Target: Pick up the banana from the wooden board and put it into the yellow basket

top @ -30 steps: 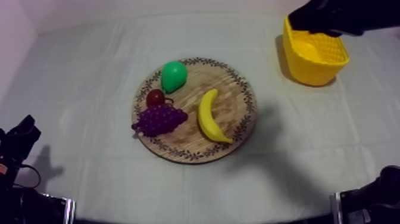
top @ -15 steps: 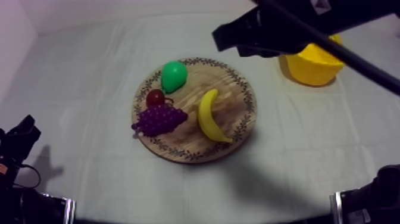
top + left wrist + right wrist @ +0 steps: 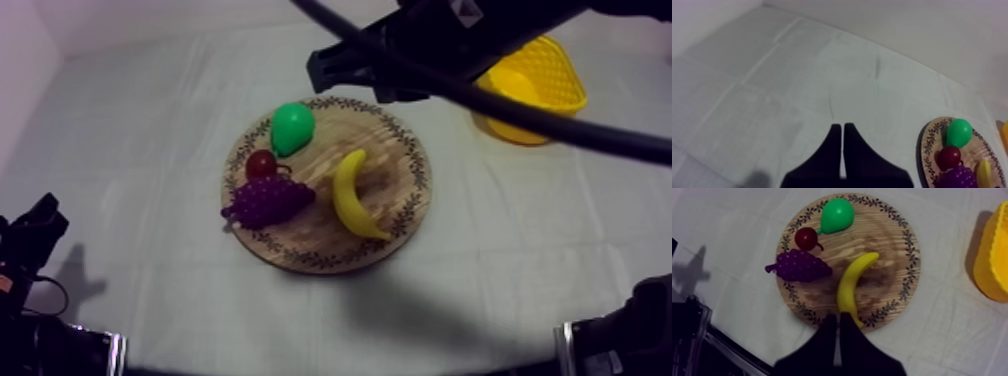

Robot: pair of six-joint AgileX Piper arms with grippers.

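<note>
The yellow banana [image 3: 352,195] lies curved on the right half of the round wooden board [image 3: 400,215]. My right arm reaches in from the upper right, and its gripper [image 3: 318,70] hovers high over the board's far rim. In the right wrist view, the right gripper [image 3: 838,333] has its fingers together as a narrow wedge, empty, above the near end of the banana [image 3: 852,283]. The yellow basket [image 3: 540,85] stands at the far right, partly hidden behind the arm. My left gripper [image 3: 843,145] is shut on nothing over bare cloth, and rests low at the left [image 3: 35,225].
On the board's left half lie a green pear [image 3: 292,128], a small red fruit [image 3: 262,164] and a bunch of purple grapes [image 3: 268,200]. Bare cloth surrounds the board. The basket [image 3: 994,258] sits to the board's right with a gap of cloth between.
My right arm has swung from over the basket leftward to above the board's far edge. The basket shows again behind it. The fruit and the left arm have not moved.
</note>
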